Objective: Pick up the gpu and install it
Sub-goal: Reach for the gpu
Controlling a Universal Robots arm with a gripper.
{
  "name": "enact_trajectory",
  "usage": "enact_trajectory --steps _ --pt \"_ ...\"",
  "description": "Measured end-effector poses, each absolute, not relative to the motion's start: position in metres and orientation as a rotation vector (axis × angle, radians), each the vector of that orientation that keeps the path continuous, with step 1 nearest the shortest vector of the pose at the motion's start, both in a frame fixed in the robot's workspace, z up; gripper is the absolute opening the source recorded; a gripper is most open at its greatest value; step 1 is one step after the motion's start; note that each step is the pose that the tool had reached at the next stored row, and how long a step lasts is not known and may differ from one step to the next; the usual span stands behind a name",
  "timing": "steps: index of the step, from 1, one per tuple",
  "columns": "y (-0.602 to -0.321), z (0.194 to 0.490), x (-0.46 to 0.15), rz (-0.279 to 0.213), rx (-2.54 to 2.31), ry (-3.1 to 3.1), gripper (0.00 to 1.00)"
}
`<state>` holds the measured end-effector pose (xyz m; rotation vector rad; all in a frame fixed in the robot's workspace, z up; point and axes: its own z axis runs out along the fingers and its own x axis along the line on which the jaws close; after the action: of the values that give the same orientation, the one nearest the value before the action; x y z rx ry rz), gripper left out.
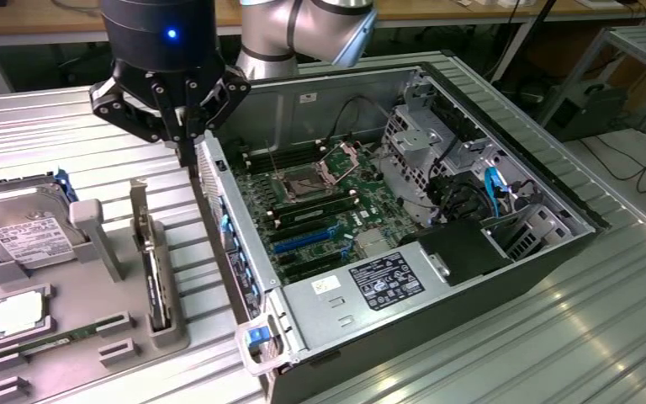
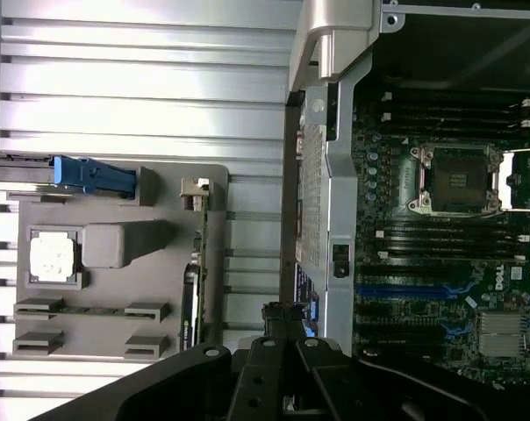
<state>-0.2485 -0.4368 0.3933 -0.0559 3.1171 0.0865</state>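
The gpu (image 1: 157,273) stands on its edge in a slot of the grey holder tray (image 1: 87,337) at the exterior view's left, its silver end bracket (image 1: 139,210) rising at the far end. In the wrist view the gpu (image 2: 193,294) is a thin dark strip along the holder tray's (image 2: 116,202) edge. My gripper (image 1: 192,158) hangs above the table beyond the bracket, close to the case's outer wall. Its fingers are shut with nothing between them. The black fingers of the gripper (image 2: 287,338) point down between the tray and the case.
An open computer case (image 1: 548,210) lies on the exterior view's right, showing the motherboard (image 1: 323,210) with blue slots (image 1: 300,240). The tray also carries a silver hard drive (image 1: 20,236), a processor (image 1: 20,311) and a green memory stick (image 1: 60,341). The table is ribbed metal (image 1: 65,126).
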Motion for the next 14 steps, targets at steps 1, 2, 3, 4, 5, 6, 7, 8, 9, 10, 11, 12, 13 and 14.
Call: enact_trajectory --steps 1,2,3,4,5,6,7,8,9,10,11,12,13,14 --pt "-0.437 0.393 -0.25 0.086 -0.057 3.117 0.11" --pt "-0.438 0.393 -0.252 0.086 -0.059 3.117 0.11" --pt "-0.438 0.393 -0.254 0.087 -0.061 3.117 0.11" --pt "-0.439 0.393 -0.256 0.087 -0.063 3.117 0.11" --pt "-0.439 0.393 -0.258 0.086 -0.065 3.117 0.11" --pt "-0.44 0.393 -0.26 0.086 -0.066 3.117 0.11" --pt "-0.44 0.393 -0.263 0.086 -0.067 3.117 0.11" --pt "-0.44 0.393 -0.265 0.087 -0.068 3.117 0.11" --pt "-0.44 0.393 -0.269 0.087 -0.069 3.117 0.11" --pt "-0.44 0.393 -0.273 0.087 -0.07 3.117 0.11" --pt "-0.441 0.393 -0.277 0.087 -0.072 3.117 0.11" --pt "-0.442 0.393 -0.28 0.087 -0.073 3.117 0.11" --pt "-0.442 0.393 -0.283 0.087 -0.075 3.117 0.11" --pt "-0.443 0.393 -0.286 0.087 -0.076 3.117 0.11"
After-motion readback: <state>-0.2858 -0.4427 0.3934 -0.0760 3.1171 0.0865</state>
